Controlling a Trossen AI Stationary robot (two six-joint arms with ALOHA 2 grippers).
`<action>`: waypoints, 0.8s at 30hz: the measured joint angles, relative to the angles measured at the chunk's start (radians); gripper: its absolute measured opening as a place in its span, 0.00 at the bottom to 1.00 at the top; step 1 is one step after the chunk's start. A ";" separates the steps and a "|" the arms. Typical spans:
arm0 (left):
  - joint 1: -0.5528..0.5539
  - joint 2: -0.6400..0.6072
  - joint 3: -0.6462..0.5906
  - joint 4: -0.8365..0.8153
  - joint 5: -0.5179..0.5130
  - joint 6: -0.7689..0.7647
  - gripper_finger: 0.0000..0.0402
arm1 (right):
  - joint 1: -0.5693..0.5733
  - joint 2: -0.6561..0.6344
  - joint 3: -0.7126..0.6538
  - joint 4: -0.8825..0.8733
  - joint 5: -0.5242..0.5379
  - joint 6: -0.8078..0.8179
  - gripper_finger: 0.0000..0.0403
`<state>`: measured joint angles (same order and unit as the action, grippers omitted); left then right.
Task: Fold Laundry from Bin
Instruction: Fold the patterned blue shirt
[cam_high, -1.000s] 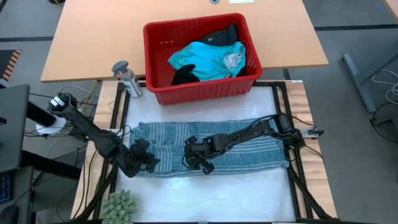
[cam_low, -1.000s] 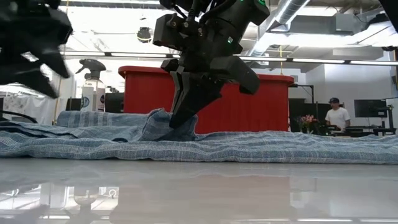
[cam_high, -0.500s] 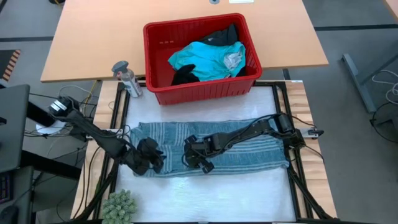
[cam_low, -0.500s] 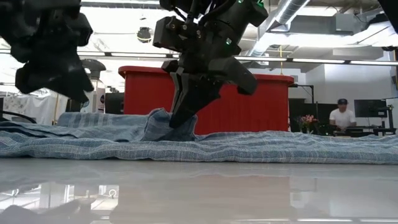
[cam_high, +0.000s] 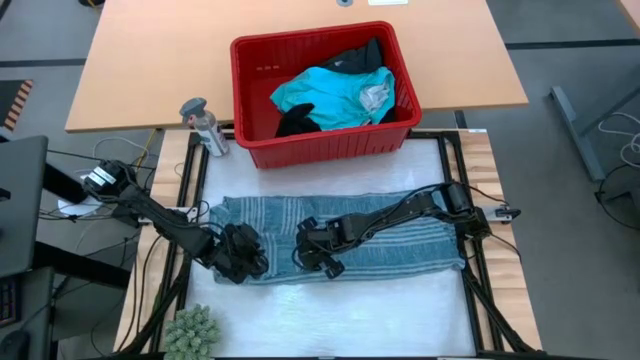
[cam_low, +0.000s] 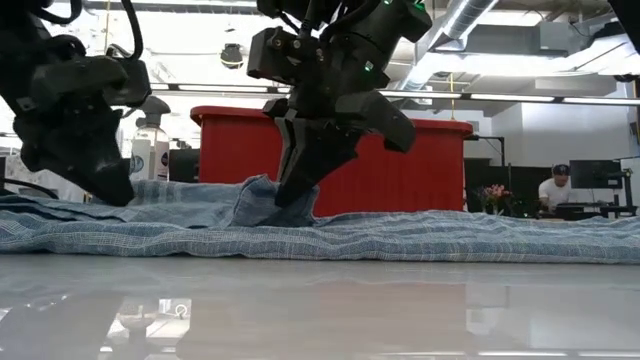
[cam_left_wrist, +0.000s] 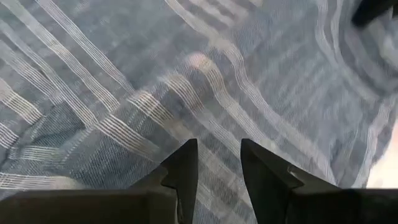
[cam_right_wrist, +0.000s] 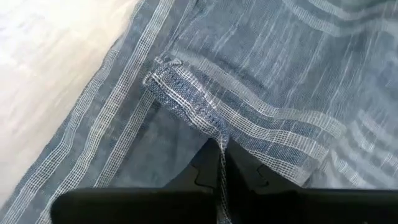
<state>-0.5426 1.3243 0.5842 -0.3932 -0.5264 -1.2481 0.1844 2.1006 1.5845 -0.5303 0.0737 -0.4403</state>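
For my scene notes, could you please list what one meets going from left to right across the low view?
Left tool down at the striped garment → spray bottle → right tool pinching a raised fold → red bin behind → person far off.

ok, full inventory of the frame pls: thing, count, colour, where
Striped cloth: 1, blue-grey, spread flat across the white mat in front of the bin.
Bin: 1, red, on the far side of the mat, at the wooden table's edge.
Turquoise garment: 1, bright turquoise, inside the bin.
Black garments: at least 2, black, inside the bin around the turquoise one.
Spray bottle: 1, grey, just left of the bin.
Green plant-like object: 1, green, near-left corner.
Person: 1, white top, far off in the room behind.
Left gripper: 1, dark, over the cloth's left end, jaws apart.
Right gripper: 1, dark, mid-cloth, jaws shut on a pinched fold.
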 joint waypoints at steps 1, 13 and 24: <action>0.000 0.000 0.000 -0.001 0.009 0.010 0.27 | 0.000 0.000 0.000 -0.012 -0.002 0.003 0.12; 0.000 0.000 0.000 -0.046 0.024 0.024 0.27 | 0.004 0.000 0.000 -0.031 -0.028 -0.001 0.32; 0.000 -0.023 0.000 -0.160 0.068 -0.003 0.27 | 0.017 -0.028 0.003 -0.143 -0.032 -0.054 0.60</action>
<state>-0.5426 1.3010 0.5842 -0.5534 -0.4587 -1.2514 0.2014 2.0722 1.5875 -0.6728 0.0418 -0.4938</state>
